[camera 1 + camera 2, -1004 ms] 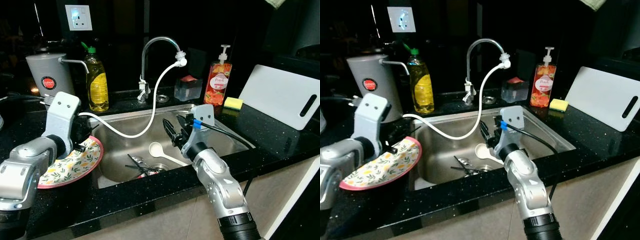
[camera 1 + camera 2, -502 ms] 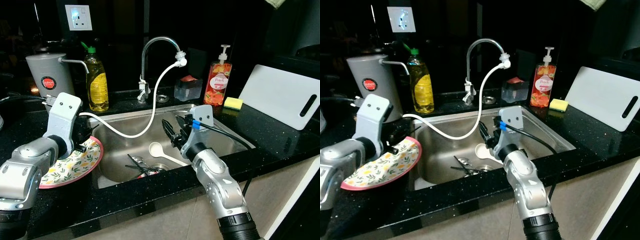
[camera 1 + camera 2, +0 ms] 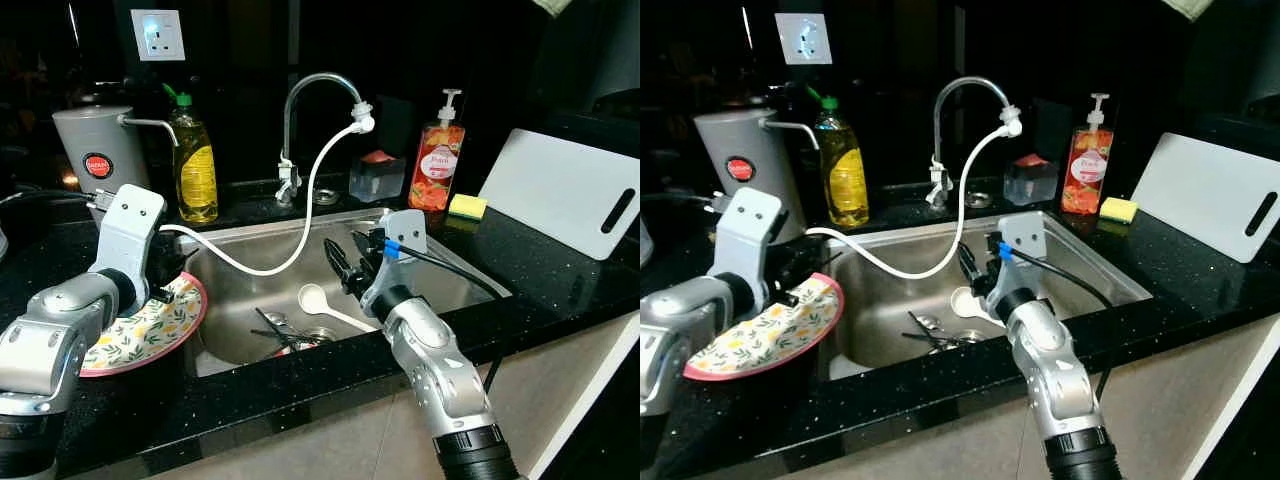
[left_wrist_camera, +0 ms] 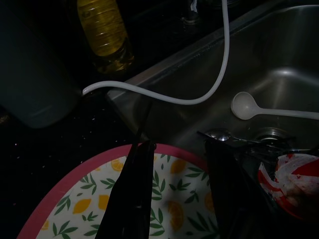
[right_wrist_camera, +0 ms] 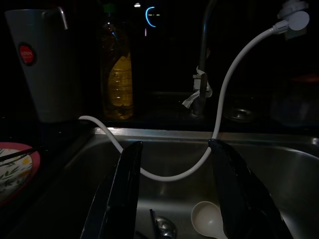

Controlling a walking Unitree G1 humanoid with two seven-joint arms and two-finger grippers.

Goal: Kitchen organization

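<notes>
Left gripper [image 3: 165, 285] has moved slightly sinkward (barely).

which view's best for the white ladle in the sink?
Left wrist view: the white ladle lies unobstructed, bowl and handle on the sink floor. Both eye views show it partly behind the right tool. Right wrist view catches the bowl, dimly.

two bottles [image 3: 196, 168], one plate [image 3: 140, 327]

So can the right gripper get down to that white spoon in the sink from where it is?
Probably yes. The right gripper is open over the sink, and the white spoon lies just below it; the white hose hangs behind, not between them.
</notes>
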